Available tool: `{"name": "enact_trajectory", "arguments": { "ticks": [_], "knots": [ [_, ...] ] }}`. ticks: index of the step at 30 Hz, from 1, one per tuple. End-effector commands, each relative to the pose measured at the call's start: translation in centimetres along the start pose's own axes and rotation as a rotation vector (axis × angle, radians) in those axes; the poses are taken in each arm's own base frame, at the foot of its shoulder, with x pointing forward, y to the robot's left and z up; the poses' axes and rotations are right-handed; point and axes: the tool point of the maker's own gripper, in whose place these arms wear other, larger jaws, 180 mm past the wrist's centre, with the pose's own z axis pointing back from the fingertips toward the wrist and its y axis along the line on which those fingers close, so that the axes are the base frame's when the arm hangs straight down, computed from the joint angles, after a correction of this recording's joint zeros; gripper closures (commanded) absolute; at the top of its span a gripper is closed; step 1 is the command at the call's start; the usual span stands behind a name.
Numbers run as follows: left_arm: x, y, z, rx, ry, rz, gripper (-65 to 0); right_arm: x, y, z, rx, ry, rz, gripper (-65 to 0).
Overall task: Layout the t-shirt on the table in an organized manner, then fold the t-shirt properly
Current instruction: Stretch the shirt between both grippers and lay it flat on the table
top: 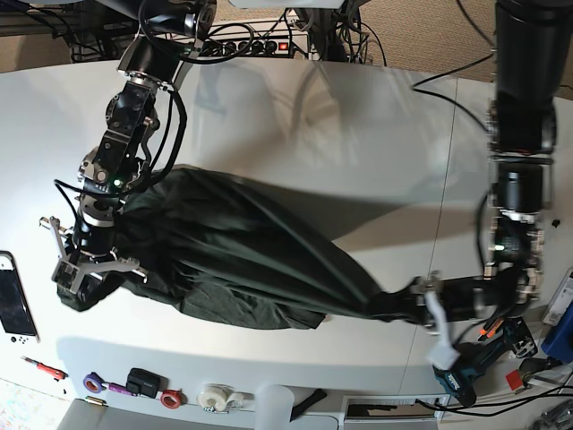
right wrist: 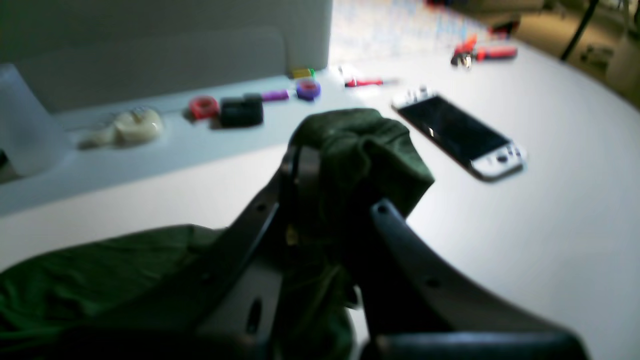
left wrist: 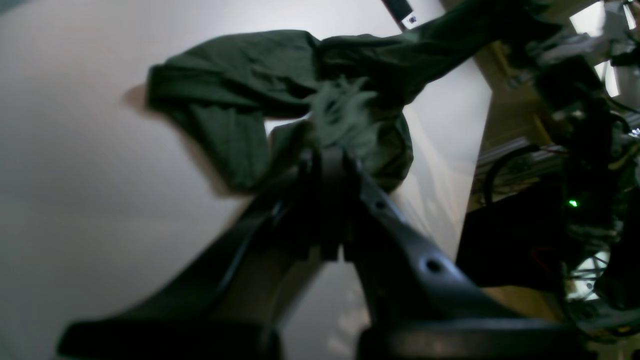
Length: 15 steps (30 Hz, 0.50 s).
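Observation:
The dark green t-shirt (top: pixel 242 260) hangs stretched and twisted between my two grippers, over the white table (top: pixel 313 125). My right gripper (top: pixel 89 279), on the base view's left, is shut on a bunched end of the shirt (right wrist: pixel 360 145). In its wrist view the fabric wraps the fingertips (right wrist: pixel 300 165). My left gripper (top: pixel 398 306), on the base view's right, is shut on the other end, which is pulled into a narrow rope. The left wrist view shows that gripper (left wrist: pixel 327 157) pinching gathered cloth, the rest of the t-shirt (left wrist: pixel 235 80) spreading beyond it.
A handheld game console (top: pixel 16 309) (right wrist: pixel 460 135) lies on the table beside the right gripper. Small tape rolls and a black box (top: pixel 143 381) line the near edge. A teal power drill (top: pixel 458 374) sits below the left gripper. Cables and a power strip (top: pixel 260 45) run along the far edge.

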Motion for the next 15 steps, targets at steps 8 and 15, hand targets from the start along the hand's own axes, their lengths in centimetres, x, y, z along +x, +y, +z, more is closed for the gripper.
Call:
{"name": "enact_trajectory", "arguments": {
  "ticks": [8, 15],
  "knots": [
    [3.0, 2.5, 9.1, 0.169, -0.011, -0.067, 0.0, -1.1, -4.4, -0.1, -0.127, 0.08, -0.016, 0.0],
    [3.3, 3.3, 12.2, 0.237, 0.001, -0.078, 0.0, -3.4, -3.7, 0.4, -0.068, 0.225, -0.035, 0.0]
  ]
}}
